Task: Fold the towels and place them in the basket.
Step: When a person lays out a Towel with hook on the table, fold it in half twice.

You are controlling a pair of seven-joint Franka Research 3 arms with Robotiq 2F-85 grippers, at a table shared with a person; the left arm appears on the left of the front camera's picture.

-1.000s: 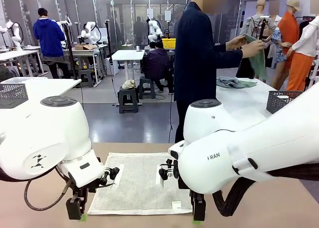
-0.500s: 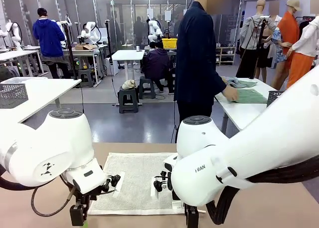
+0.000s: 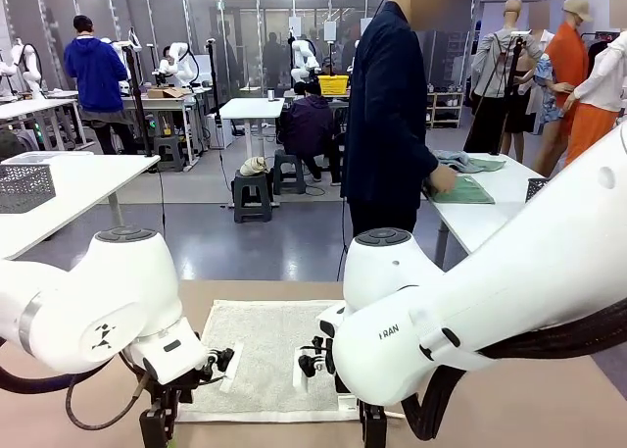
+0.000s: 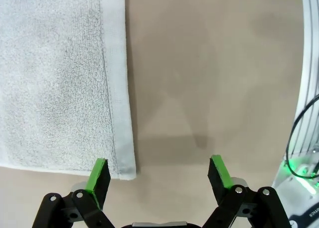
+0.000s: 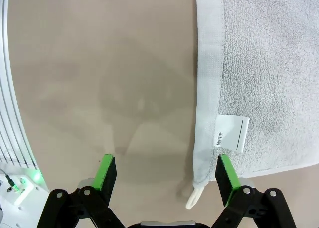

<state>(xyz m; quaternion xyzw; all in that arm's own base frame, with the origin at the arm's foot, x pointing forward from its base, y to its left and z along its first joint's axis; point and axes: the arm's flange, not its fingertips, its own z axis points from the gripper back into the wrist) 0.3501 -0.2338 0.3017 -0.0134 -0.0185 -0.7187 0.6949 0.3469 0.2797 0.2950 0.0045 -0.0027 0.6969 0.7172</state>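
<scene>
A cream-white towel (image 3: 263, 355) lies flat on the tan table. My left gripper (image 3: 157, 430) hangs open at its near left corner. In the left wrist view, that gripper (image 4: 159, 172) straddles the towel's corner (image 4: 124, 168), one green pad over the hem, the other over bare table. My right gripper (image 3: 372, 430) is open at the near right corner. In the right wrist view, it (image 5: 167, 172) straddles the towel's hem (image 5: 207, 138), near the white label (image 5: 232, 133) and the corner loop (image 5: 193, 195). A person presses a green towel (image 3: 468, 190) onto a far white table. A sliver of the dark basket (image 3: 534, 186) shows past my right arm.
A grey-blue garment (image 3: 470, 161) lies on the far right table behind the green towel. Another grey lattice basket (image 3: 24, 185) sits on the white table at the left. Bare tan tabletop (image 3: 549, 409) runs on either side of the towel.
Both arms have sunk lower over the towel's near corners, jaws still wide. The person has turned and laid the green towel, held up before, flat on the far table.
</scene>
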